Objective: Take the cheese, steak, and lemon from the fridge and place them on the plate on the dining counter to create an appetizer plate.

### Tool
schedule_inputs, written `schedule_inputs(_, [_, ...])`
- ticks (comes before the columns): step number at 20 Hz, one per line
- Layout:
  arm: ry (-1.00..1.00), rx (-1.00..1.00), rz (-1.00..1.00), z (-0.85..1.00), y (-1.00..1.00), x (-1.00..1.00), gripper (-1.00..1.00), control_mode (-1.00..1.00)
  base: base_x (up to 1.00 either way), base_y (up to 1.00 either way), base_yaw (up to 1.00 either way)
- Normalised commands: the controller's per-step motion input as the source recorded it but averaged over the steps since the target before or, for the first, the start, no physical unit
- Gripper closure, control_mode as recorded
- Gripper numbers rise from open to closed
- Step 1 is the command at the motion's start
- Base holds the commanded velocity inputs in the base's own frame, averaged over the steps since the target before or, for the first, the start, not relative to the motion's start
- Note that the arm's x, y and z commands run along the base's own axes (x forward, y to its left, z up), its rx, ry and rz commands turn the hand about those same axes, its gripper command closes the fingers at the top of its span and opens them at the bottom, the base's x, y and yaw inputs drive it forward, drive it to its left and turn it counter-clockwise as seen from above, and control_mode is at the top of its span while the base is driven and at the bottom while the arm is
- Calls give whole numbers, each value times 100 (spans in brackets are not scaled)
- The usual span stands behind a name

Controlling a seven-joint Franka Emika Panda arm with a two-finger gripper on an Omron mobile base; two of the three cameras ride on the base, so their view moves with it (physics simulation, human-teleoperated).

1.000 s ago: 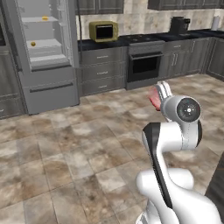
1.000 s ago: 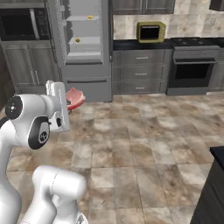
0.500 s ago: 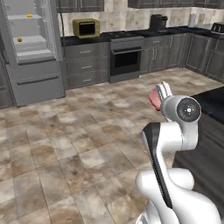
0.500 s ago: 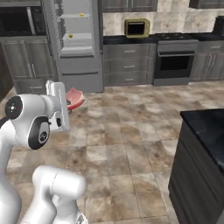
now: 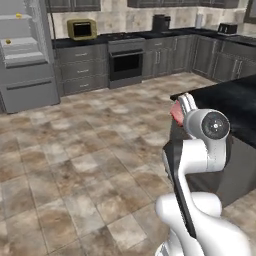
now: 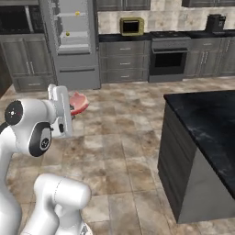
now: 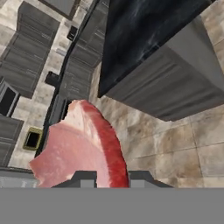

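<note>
White two-finger gripper (image 7: 111, 177) clenched on flat pinkish-red raw steak slab (image 7: 81, 146), held up in the air over the brown tiled floor (image 5: 75, 165). Black marble-look dining counter (image 6: 211, 124) w/ grey base sits near, to the arm's right. Tall grey fridge (image 6: 72, 43) stands open, well apart at the back wall, small yellow item on a shelf inside.

The white arm folds up from its base, elbow bent, wrist raised at mid-height. Its claw (image 6: 73, 104) points forward and sits closed on the steak (image 6: 79, 102), fingers clamped tight.
</note>
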Motion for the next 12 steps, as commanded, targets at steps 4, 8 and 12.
schedule_inputs(4, [0, 0, 0, 0, 0, 0, 100, 100, -59, -97, -1])
schedule_inputs(8, [0, 0, 0, 0, 0, 0, 100, 100, -27, -100, 0])
schedule_inputs(12, [0, 0, 0, 0, 0, 0, 100, 100, -7, -100, 0])
